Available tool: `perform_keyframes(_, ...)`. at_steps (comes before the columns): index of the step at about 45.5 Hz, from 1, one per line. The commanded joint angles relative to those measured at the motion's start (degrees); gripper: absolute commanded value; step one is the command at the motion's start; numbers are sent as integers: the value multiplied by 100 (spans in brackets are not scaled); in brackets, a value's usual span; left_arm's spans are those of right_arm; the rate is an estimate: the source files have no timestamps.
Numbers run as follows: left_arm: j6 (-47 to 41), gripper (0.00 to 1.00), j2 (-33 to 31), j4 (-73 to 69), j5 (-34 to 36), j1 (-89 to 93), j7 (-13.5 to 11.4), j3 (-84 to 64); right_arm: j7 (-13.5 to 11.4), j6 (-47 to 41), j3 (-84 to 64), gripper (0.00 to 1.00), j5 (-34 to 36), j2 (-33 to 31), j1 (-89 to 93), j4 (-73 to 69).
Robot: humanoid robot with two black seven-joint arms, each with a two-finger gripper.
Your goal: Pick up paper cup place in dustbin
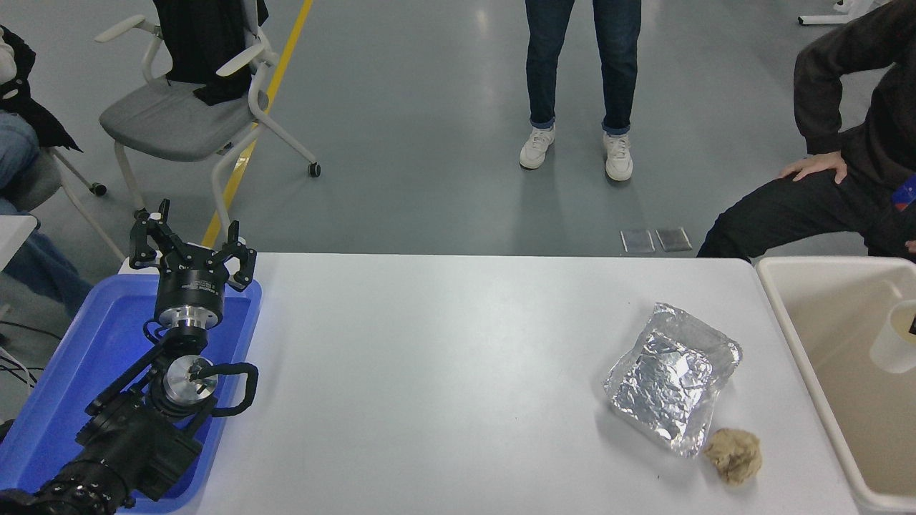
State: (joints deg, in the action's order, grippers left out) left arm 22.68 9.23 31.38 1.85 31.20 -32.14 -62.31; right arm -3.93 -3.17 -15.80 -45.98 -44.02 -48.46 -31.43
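A: Left gripper is parked over the blue tray, fingers spread, gripping nothing. Right gripper: only a dark sliver at the frame's right edge, so I can't tell its state.

B: Paper cup?

A: Paper cup sits at the right edge, within the dustbin opening, partly cut off. Whether it is held or lying free, I can't say.

B: Progress?

A: My judgement: nearly done. If it is not already let go, only the release is left. Foil tray and a brown lump lie on the table, not part of this task.

B: Any labels?

A: Print on the left gripper's body is too small to read. Nothing else legible.
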Motion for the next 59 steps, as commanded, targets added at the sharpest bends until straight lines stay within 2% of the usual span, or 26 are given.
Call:
perform_keyframes(1, 0, 99, 0, 0, 0, 0, -3, 0, 33, 317, 736, 0, 28, 578, 653, 515)
perform_keyframes(6, 0, 99, 0, 0, 0, 0, -3, 0, 42, 326, 815, 1, 37, 605, 689, 497)
perform_keyframes(7, 0, 99, 0, 0, 0, 0, -3, 0, 50, 309, 815, 27, 37, 605, 689, 506)
perform_keyframes(8, 0, 99, 0, 0, 0, 0, -3, 0, 51, 317, 815, 73, 37, 596, 689, 524)
perform_keyframes(9, 0, 99, 0, 0, 0, 0, -3, 0, 59, 335, 815, 100, 46, 596, 680, 532)
perform_keyframes(34, 0, 99, 0, -9, 0, 0, -3, 0, 68, 229, 806, 100, 160, 464, 461, 147)
perform_keyframes(40, 0, 99, 0, 0, 0, 0, -3, 0, 59, 168, 666, 100, 151, 78, -31, -521)
perform_keyframes(48, 0, 99, 0, 0, 8, 9, 6, 0, 59, 27, -493, 100, 151, -283, -1428, -1733)
perform_keyframes(59, 0, 99, 0, 0, 9, 9, 6, 9, 59, -227, -1900, 100, 309, -195, -3511, -3035)
